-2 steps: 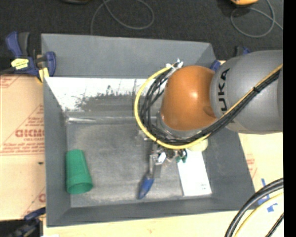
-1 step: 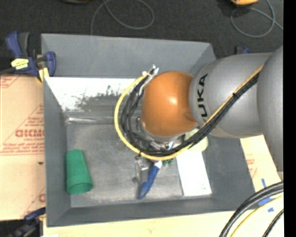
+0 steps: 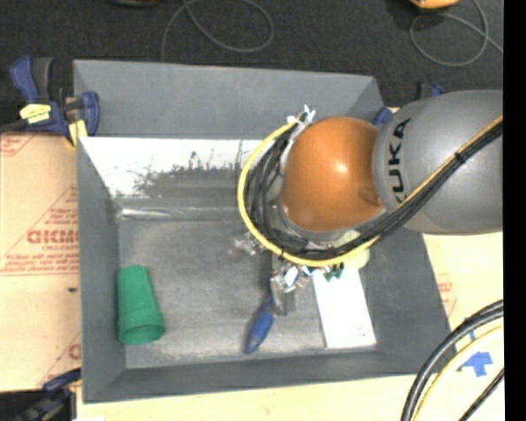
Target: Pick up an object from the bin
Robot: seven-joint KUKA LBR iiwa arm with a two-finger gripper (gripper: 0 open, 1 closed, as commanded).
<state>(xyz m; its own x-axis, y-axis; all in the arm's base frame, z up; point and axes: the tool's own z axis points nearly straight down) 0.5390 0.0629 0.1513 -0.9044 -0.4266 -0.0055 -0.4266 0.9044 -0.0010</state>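
My gripper hangs low over the bin floor, right of the middle and near the front, mostly hidden under the arm's orange dome. A slim blue pen-like thing lies slanted on the floor. Its upper end reaches right up to the gripper and its lower end points toward the front wall. Whether the gripper has hold of it is hidden. Just right of the gripper a flat white card lies on the floor, with a small green bit at its top edge.
A green plastic cup lies on its side at the bin's front left, well away from the gripper. The arm and its looped cables cover the back and middle of the bin's right half.
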